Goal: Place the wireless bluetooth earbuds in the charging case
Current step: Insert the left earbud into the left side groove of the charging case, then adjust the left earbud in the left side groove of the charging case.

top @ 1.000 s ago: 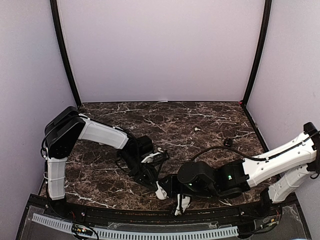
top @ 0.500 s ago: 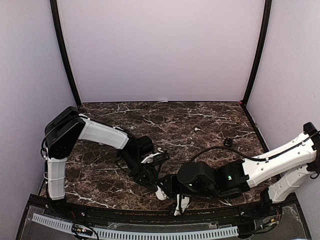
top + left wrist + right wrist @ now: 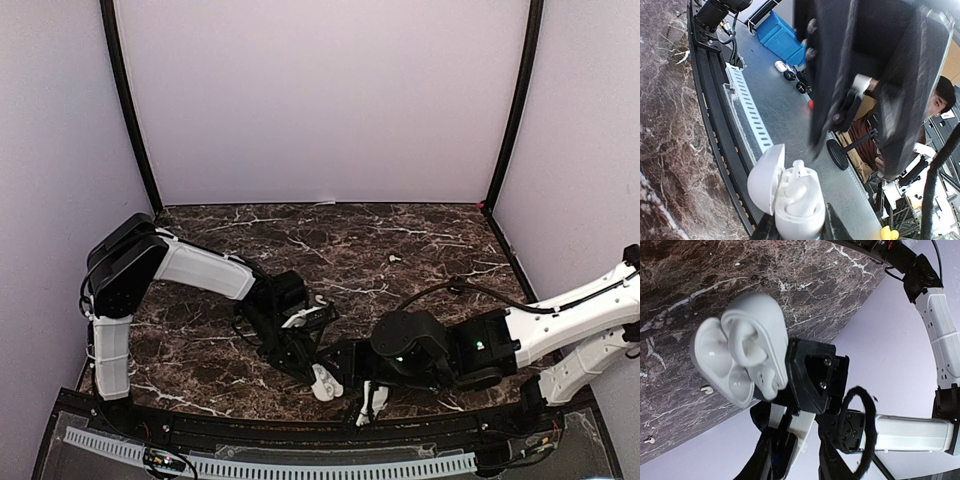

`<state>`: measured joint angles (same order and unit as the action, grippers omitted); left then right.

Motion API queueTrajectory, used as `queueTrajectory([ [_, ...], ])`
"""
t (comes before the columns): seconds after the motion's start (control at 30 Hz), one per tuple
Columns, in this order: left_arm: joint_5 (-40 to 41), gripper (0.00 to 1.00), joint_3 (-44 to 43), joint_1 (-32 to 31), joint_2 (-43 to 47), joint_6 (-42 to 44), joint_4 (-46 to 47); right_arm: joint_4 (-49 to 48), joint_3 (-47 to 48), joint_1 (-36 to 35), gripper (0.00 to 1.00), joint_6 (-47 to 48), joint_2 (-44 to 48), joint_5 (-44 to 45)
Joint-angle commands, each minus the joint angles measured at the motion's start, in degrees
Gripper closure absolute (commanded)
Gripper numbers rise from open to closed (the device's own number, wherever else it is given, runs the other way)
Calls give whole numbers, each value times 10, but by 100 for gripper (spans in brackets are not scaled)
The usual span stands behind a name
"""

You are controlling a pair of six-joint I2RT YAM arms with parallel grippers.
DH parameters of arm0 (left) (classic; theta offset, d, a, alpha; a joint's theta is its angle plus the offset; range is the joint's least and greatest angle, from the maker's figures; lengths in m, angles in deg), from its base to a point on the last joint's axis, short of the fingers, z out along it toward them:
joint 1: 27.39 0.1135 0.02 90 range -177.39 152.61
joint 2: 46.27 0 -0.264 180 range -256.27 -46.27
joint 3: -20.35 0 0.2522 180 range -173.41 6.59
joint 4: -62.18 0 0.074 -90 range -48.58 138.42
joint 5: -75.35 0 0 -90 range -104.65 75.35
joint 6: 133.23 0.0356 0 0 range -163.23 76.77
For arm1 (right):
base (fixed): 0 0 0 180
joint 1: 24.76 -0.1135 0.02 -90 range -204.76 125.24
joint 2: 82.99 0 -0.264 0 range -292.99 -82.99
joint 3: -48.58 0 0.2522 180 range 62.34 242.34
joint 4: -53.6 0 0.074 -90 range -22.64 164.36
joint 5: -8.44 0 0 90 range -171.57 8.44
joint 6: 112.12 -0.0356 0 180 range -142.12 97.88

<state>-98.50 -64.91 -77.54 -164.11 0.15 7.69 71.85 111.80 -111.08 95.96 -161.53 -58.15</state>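
**Two arms meeting at the near edge of the table.** The left gripper (image 3: 795, 229) is clamped low on the base of the charging case (image 3: 792, 205) and holds it up near the front rim of the marble table (image 3: 420, 240). The case's lid (image 3: 765, 177) is swung open. The right gripper (image 3: 371, 398) sits just beside the case; its jaws stand apart in the left wrist view. Two wireless bluetooth earbuds (image 3: 705, 388) lie loose on the marble, well apart from both grippers.

**Hazards**
- Your hold is on a smooth, rounded shell, so a downward push from the right arm could twist the case or squeeze it out of the fingers.
- The wrists are crowded together – a small misjudged approach could knock the lid shut or bring finger against finger.
- The case hangs by the table's edge, so an earbud fumbled here would likely fall off the table.

**Not resolved**
- At least one white form seems seated in the case, but you cannot tell whether the other well is filled.
- A white fleck shows between the right fingers in the left wrist view – earbud or gripper part, it cannot be told.
- The right wrist view shows its own fingertips only at the bottom edge.
- From above, the open case shows only small between the wrists
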Motion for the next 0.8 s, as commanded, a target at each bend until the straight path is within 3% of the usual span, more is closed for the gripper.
queueTrajectory([
  [0.0, 8, 100, 23, -4, 43, -37, 49, 19, 18, -8, 68, 132, 36, 7],
  [0.07, 20, 100, 35, -4, 54, -59, 80, 23, 22, -7, 68, 73, 45, -2],
  [0.23, 61, 100, 98, -4, 109, -160, 225, 156, 96, 6, 62, -231, 43, -89],
  [0.37, 87, 100, 133, -3, 154, -213, 311, 182, 93, 37, 60, -419, 68, -189],
  [0.57, 136, 100, 167, -3, 195, -249, 386, 27, -10, 55, 56, -618, 173, -218],
  [0.77, 193, 100, 251, -1, 266, -317, 570, -108, -67, 59, 37, -931, 226, -125],
])
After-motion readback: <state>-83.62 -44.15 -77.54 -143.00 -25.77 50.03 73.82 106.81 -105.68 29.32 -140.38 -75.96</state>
